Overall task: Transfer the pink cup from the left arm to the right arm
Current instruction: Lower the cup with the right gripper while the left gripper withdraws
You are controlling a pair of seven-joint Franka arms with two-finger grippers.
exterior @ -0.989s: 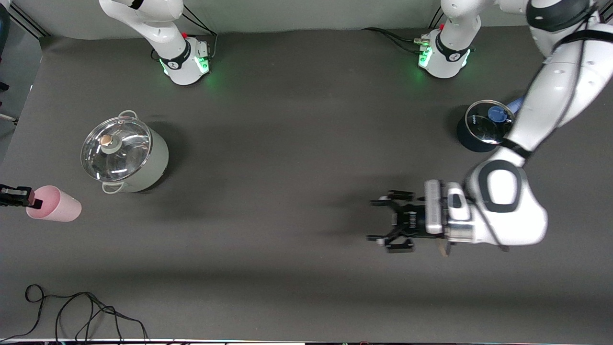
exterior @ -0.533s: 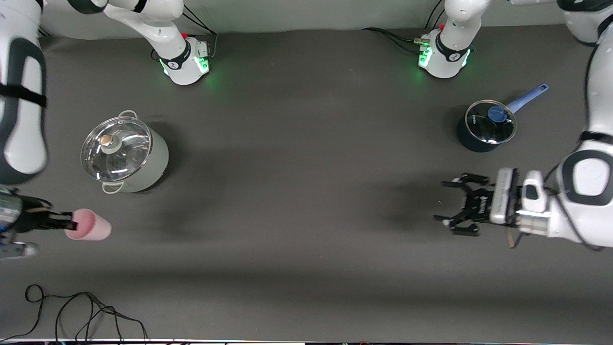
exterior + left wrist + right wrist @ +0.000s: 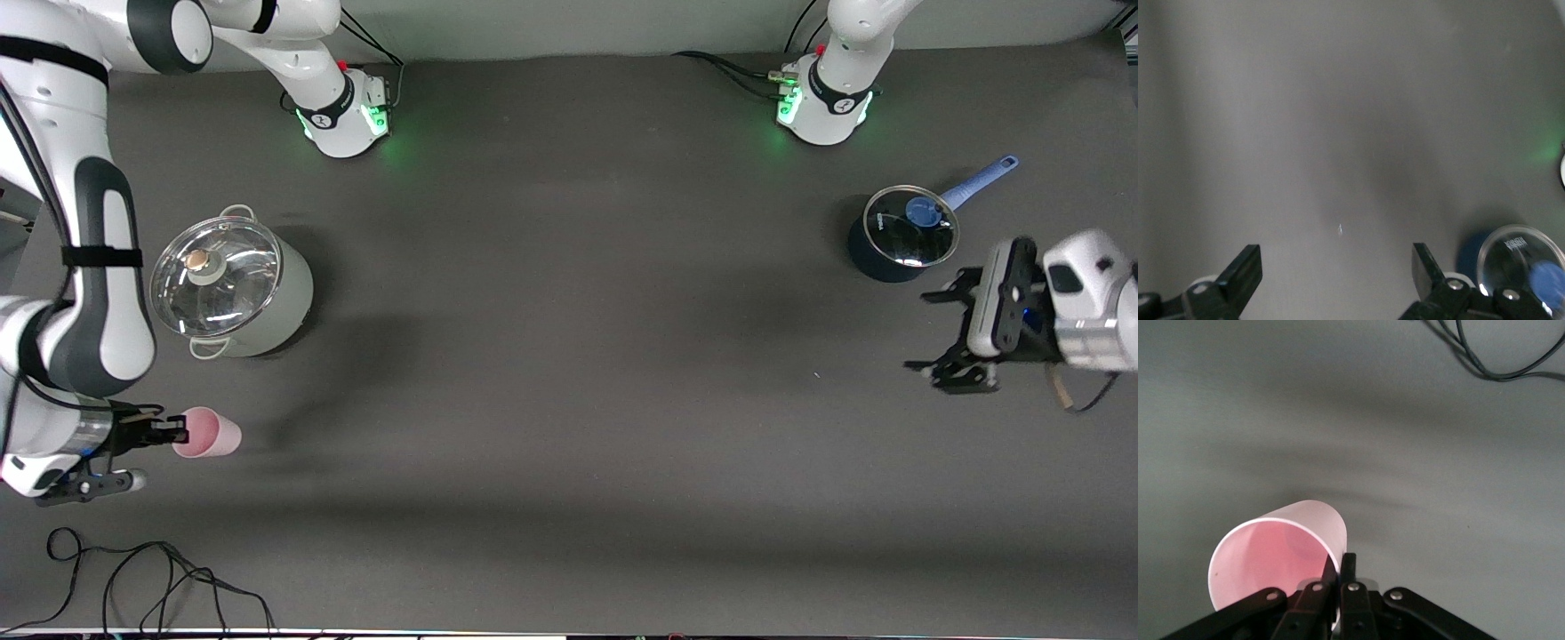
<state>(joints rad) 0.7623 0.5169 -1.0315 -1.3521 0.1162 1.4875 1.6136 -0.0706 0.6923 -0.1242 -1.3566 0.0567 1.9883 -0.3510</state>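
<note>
The pink cup (image 3: 208, 434) is a small pale pink tumbler held upright over the dark mat at the right arm's end of the table. My right gripper (image 3: 180, 434) is shut on its rim, one finger inside and one outside. The right wrist view shows the cup (image 3: 1275, 553), its open mouth toward the camera, pinched at my right gripper (image 3: 1341, 570). My left gripper (image 3: 921, 331) is open and empty over the mat beside the blue saucepan. In the left wrist view my left gripper (image 3: 1337, 267) has its jaws wide apart over bare mat.
A large grey pot with a glass lid (image 3: 229, 286) stands at the right arm's end. A small dark blue saucepan with a glass lid and blue handle (image 3: 900, 233) stands at the left arm's end, also in the left wrist view (image 3: 1519, 259). A black cable (image 3: 160, 578) lies by the near edge.
My right gripper has carried the pink cup in from the table's end and toward the near edge. My left gripper, open, has drawn back toward the left arm's end, beside the saucepan.
</note>
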